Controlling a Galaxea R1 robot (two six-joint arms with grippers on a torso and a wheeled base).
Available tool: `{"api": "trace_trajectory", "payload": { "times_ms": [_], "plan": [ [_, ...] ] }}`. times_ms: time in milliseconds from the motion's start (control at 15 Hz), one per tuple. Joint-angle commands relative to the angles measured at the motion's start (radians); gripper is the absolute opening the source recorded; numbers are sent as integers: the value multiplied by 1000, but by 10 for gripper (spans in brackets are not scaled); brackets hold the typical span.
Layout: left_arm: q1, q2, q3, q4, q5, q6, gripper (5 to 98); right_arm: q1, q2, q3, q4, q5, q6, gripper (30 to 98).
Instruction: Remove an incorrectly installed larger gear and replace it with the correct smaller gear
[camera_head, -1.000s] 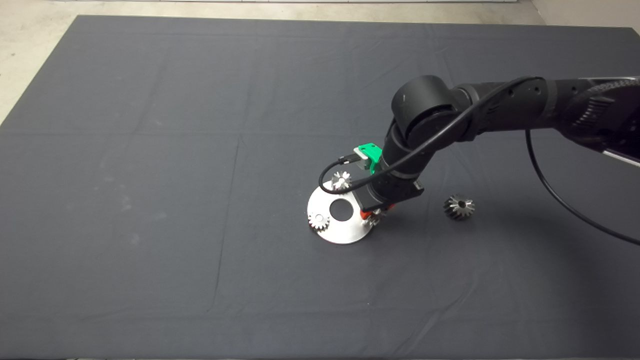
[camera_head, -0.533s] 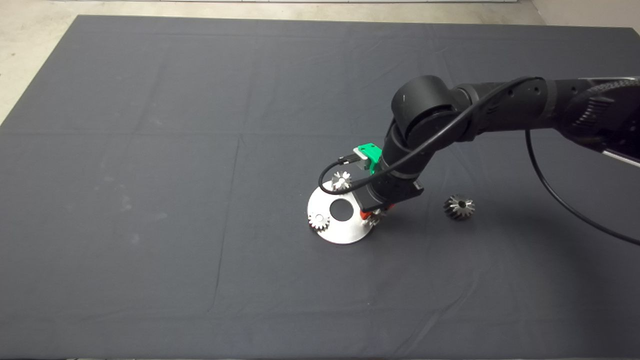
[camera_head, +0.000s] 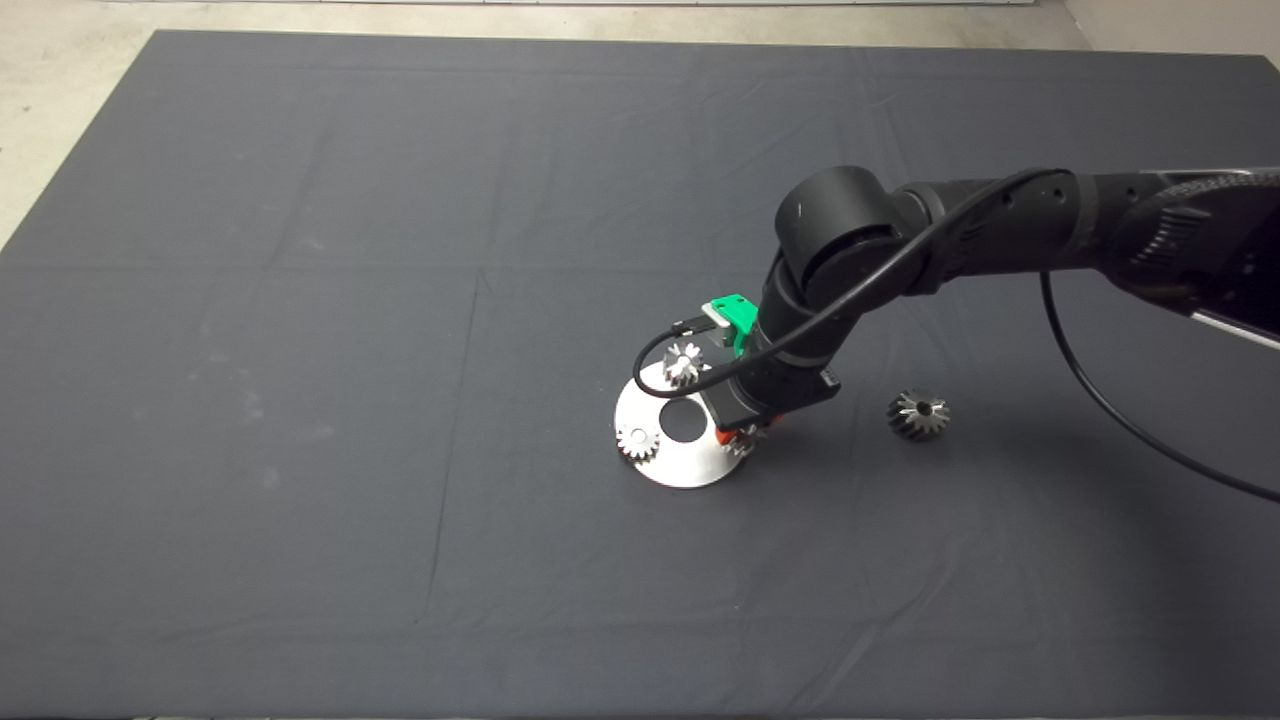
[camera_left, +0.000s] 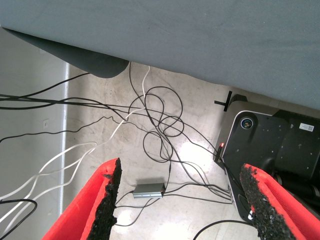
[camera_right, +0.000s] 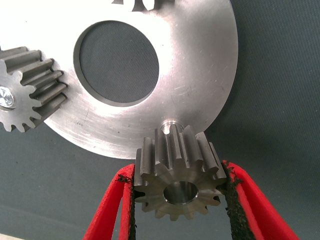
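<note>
A small steel toothed gear with a centre hole, the smaller gear (camera_right: 177, 182), was pinched between the two red fingers of the right pincer (camera_right: 177, 200), one pad pressed on each flank. It was held at the edge of the flat round steel plate (camera_right: 200, 75), on the side facing the larger gear (camera_head: 918, 414). A short steel pin (camera_right: 170, 124) stood on the plate just beyond the held gear, towards the plate's large centre hole; the bore appeared not yet over it, and the coming move was judged to turn on that small offset. The larger gear lay on the dark mat (camera_head: 300, 300), well apart from the plate. The left pincer (camera_left: 182, 200) was spread wide off the bench, over cables on the floor.
</note>
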Motion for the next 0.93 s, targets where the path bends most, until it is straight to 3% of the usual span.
{"api": "trace_trajectory", "payload": {
  "times_ms": [0,867],
  "plan": [
    [3,-3,13,-11,-10,2,597,19,17,1,-51,-102,-2,351],
    [3,0,13,-10,-16,2,597,9,37,-2,-61,-104,0,351]
  ]
}}
